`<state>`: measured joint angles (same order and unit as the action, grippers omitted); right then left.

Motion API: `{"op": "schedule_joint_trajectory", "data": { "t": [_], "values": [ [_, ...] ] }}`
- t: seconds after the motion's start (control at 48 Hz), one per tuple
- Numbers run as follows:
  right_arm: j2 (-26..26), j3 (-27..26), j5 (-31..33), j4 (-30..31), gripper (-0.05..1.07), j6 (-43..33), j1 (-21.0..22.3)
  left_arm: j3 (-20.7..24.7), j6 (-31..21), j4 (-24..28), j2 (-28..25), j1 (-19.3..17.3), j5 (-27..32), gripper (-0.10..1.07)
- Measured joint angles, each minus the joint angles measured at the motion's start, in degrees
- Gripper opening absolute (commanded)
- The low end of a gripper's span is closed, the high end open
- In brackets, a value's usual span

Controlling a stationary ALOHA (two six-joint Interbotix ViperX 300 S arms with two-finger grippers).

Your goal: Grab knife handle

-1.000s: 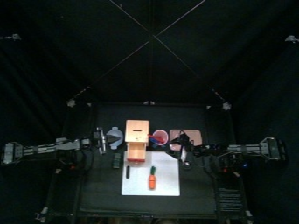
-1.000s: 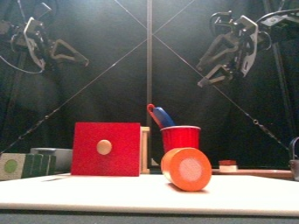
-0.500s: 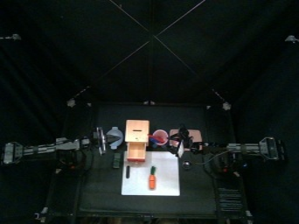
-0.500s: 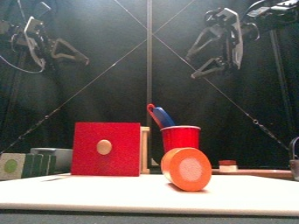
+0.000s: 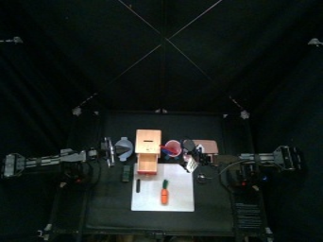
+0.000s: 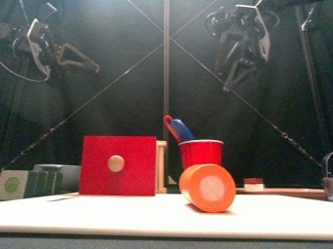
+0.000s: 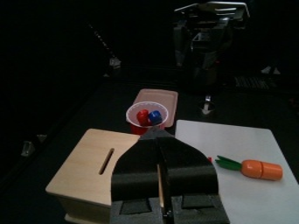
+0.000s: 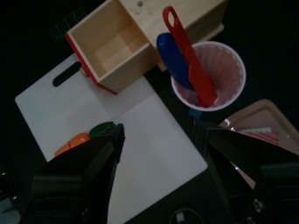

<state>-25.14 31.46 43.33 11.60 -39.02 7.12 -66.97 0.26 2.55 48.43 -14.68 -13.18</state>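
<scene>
Swinging inward since a second ago, the right gripper (image 6: 239, 53) hangs high with jaws spread wide, empty, lining up over the red cup (image 8: 211, 74) where the knife handle (image 8: 187, 54) sticks up. Left gripper (image 7: 162, 171) waits clenched left of the wooden box (image 7: 100, 165).

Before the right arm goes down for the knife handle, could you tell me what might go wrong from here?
1. The right gripper hangs open above the red cup, which holds a red utensil and a blue utensil side by side; it might grab the wrong handle.
2. The cup looks light and stands close beside the wooden box; a jaw could catch its rim and tip it.
3. The left gripper, shut, hovers left of the box nearby.
</scene>
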Motion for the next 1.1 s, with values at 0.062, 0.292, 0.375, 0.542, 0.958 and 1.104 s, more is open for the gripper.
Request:
{"op": "schedule_joint_trajectory", "data": {
  "t": [0.062, 0.292, 0.375, 0.542, 0.958, 1.104],
  "values": [
    [0.2, -0.7, 1.8, -3.3, 0.94, 2.7, 2.3, -0.2, 0.1, 0.2, -0.1, -0.1, 0.0, 0.12],
    [2.6, -3.7, 7.9, -10.3, 0.95, 10.4, 7.8, -0.5, 0.1, 0.4, -0.3, -0.2, 0.0, 0.12],
    [4.3, -4.3, 7.9, -11.7, 0.95, 12.4, 7.7, -0.6, 0.2, 0.4, -0.2, -0.2, 0.0, 0.12],
    [6.9, -6.3, 8.2, -13.4, 0.94, 14.7, 8.2, -0.8, 0.2, 1.0, -0.2, -0.6, 0.1, 0.12],
    [11.8, -8.1, 7.6, -15.7, 0.94, 17.1, 7.0, -2.3, 0.0, 1.2, -0.3, 0.2, 2.3, 0.15],
    [11.9, -8.1, 6.0, -15.6, 0.94, 17.1, 6.2, -2.4, -0.1, 1.1, -0.3, 1.1, 4.8, 0.22]
  ]
}}
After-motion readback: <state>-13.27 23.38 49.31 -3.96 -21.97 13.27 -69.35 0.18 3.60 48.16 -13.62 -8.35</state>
